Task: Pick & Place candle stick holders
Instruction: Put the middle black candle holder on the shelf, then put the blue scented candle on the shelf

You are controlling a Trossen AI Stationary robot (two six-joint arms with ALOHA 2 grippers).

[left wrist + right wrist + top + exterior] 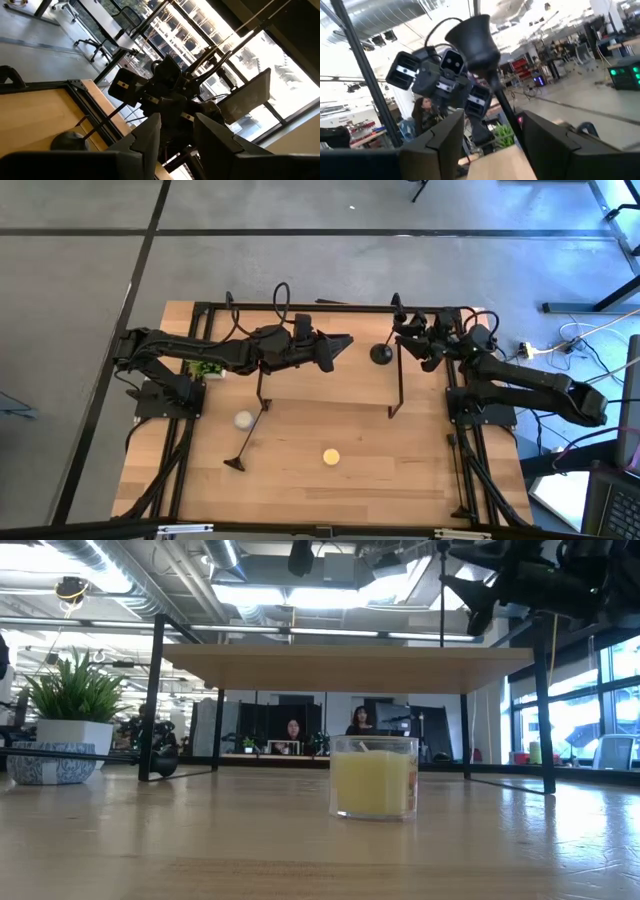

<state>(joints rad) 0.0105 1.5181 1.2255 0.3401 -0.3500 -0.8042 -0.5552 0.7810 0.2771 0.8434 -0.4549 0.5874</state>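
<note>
our right gripper (490,135) is open around the upright holder (485,65), stem between the fingers ungripped; left gripper (175,135) open, empty, farther off.

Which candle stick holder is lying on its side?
The candlestick on the table, beside the white candle; the candlestick on the shelf stands upright.

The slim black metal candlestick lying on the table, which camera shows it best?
The high view: the fallen slim black metal candlestick shows whole, beside the white candle. The low view shows only part of it; the wrist views miss it.
</note>
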